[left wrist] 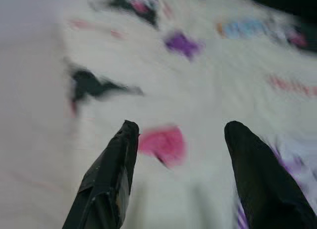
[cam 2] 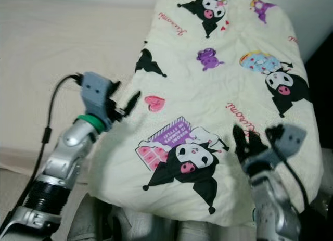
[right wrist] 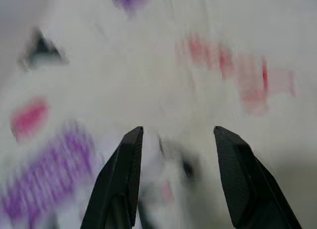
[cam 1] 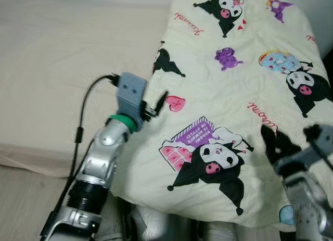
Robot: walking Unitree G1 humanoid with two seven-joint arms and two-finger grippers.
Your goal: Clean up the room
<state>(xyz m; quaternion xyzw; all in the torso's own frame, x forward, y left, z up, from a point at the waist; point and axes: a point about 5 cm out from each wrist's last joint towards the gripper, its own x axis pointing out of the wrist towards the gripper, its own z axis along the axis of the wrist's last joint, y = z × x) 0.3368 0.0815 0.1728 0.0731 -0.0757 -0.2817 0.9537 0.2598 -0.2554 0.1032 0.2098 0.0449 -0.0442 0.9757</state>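
Observation:
A cream blanket (cam 1: 234, 95) printed with black-and-pink cartoon figures is spread over the right part of a bed, and its front edge hangs over the bedside. My left gripper (cam 1: 156, 104) hovers at the blanket's left edge, just beside a pink heart print (cam 1: 176, 102). In the left wrist view its fingers (left wrist: 111, 174) stand apart with nothing between them. My right gripper (cam 2: 244, 134) is over the blanket's near right part, next to the big cartoon print (cam 2: 182, 157). It is open too, and the blanket shows blurred beyond its fingers (right wrist: 121, 179).
The beige bed sheet (cam 1: 62, 69) lies bare to the left of the blanket. A strip of light floor (cam 1: 21, 199) shows below the mattress edge at the near left. A dark gap (cam 2: 320, 85) borders the bed on the right.

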